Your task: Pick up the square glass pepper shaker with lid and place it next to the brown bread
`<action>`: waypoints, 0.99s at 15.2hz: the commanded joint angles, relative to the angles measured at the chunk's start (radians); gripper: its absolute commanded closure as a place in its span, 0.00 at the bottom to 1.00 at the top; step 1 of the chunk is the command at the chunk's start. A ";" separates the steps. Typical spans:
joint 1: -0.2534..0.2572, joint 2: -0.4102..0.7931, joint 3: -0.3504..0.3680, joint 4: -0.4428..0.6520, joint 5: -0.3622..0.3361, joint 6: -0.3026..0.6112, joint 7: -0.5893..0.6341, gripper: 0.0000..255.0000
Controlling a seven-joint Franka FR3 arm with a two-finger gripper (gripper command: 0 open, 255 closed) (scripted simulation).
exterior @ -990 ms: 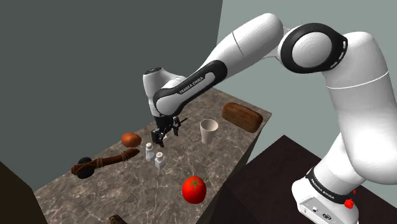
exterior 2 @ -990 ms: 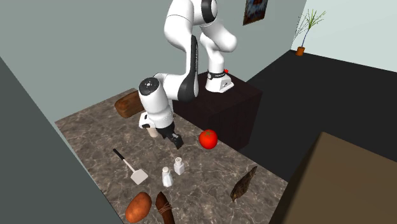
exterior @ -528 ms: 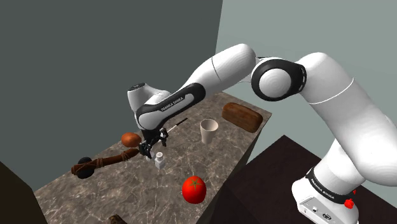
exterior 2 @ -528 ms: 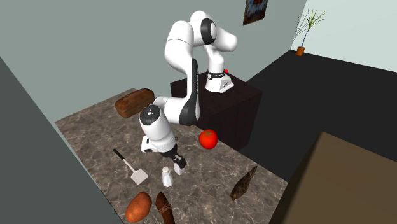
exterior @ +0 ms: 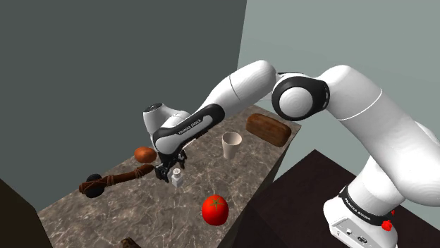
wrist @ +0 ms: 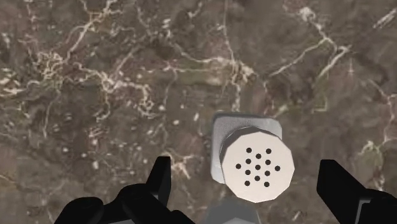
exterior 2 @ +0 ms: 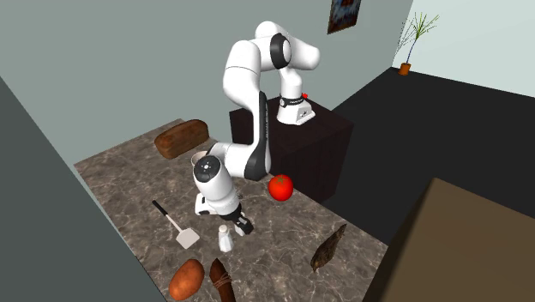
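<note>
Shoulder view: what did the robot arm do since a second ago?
The white robot arm swung down and toward the shoulder view's left, bringing its open jaws either side of the square grey shaker with a holed lid, nothing gripped yet. The brown bread loaf, red tomato and pale cup stayed put.

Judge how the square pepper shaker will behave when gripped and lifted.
The pepper shaker looks rigid with flat sides, so the open claw should probably grip squarely, though smooth walls may slip. Upright on the counter and nearer one finger, it could be nudged or tipped as they close.
</note>
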 commanded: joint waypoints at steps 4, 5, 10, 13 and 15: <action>0.000 0.001 0.000 -0.008 -0.001 0.009 0.001 0.00; 0.000 0.001 0.000 -0.008 -0.001 0.009 0.001 0.00; 0.000 0.001 0.000 -0.008 -0.001 0.009 0.001 1.00; 0.000 0.001 0.000 -0.008 -0.001 0.009 0.001 1.00; 0.000 0.001 0.000 -0.007 -0.001 0.009 0.001 1.00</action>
